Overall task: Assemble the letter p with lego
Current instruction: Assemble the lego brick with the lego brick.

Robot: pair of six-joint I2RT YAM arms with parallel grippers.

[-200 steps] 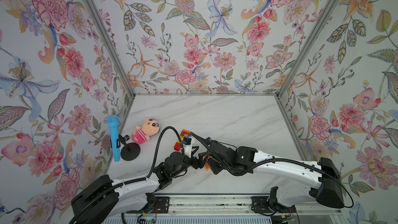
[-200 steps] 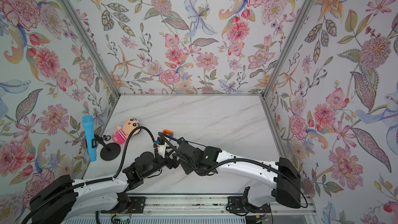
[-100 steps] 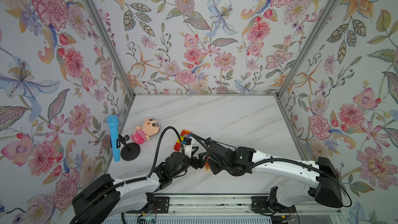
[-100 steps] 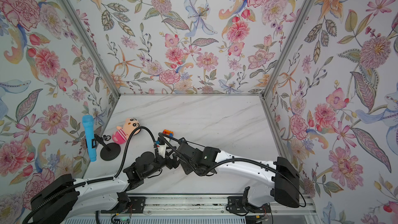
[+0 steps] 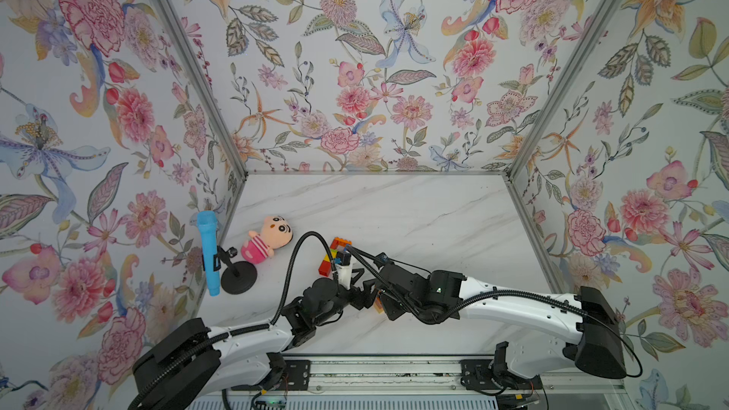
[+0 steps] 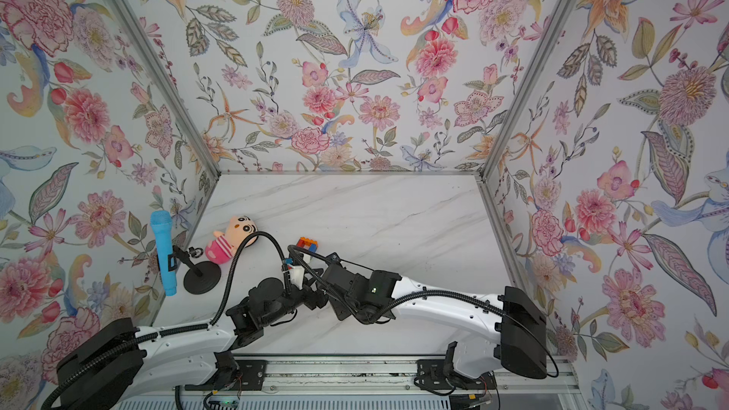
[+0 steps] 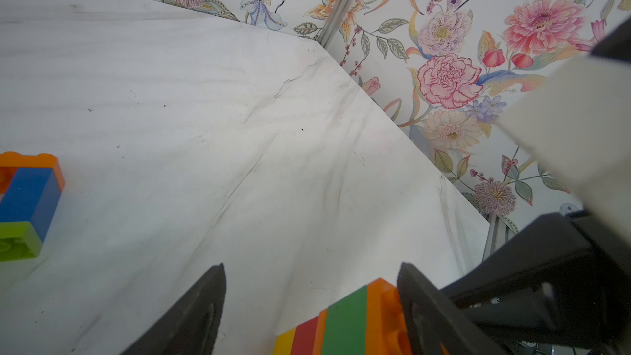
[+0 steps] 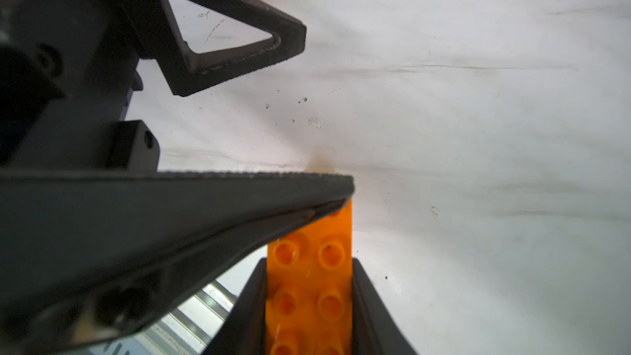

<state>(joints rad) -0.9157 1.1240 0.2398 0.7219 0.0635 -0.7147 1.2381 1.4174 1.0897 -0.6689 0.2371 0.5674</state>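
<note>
My right gripper (image 8: 309, 261) is shut on a long orange brick (image 8: 309, 288), its studs showing between the two fingers. That brick is the end of a lego stack (image 7: 345, 322) of yellow, red, orange, green and orange layers. My left gripper (image 7: 310, 268) stands open around this stack. One of its fingers (image 7: 420, 298) is right beside the orange end, the other is well apart. In both top views the two grippers meet at the front middle of the table, where a sliver of orange (image 5: 378, 304) shows. Loose lego (image 5: 335, 254) (image 6: 307, 245) lies just behind them.
A pink plush doll (image 5: 266, 240) lies at the left. A blue microphone (image 5: 208, 250) on a black stand (image 5: 238, 282) is by the left wall. Orange, blue and green bricks (image 7: 24, 199) lie near the left gripper. Floral walls enclose the marble table (image 5: 414, 222).
Hardly anything differs: both arms stay met at the front middle of the table, the right one still holding the stack.
</note>
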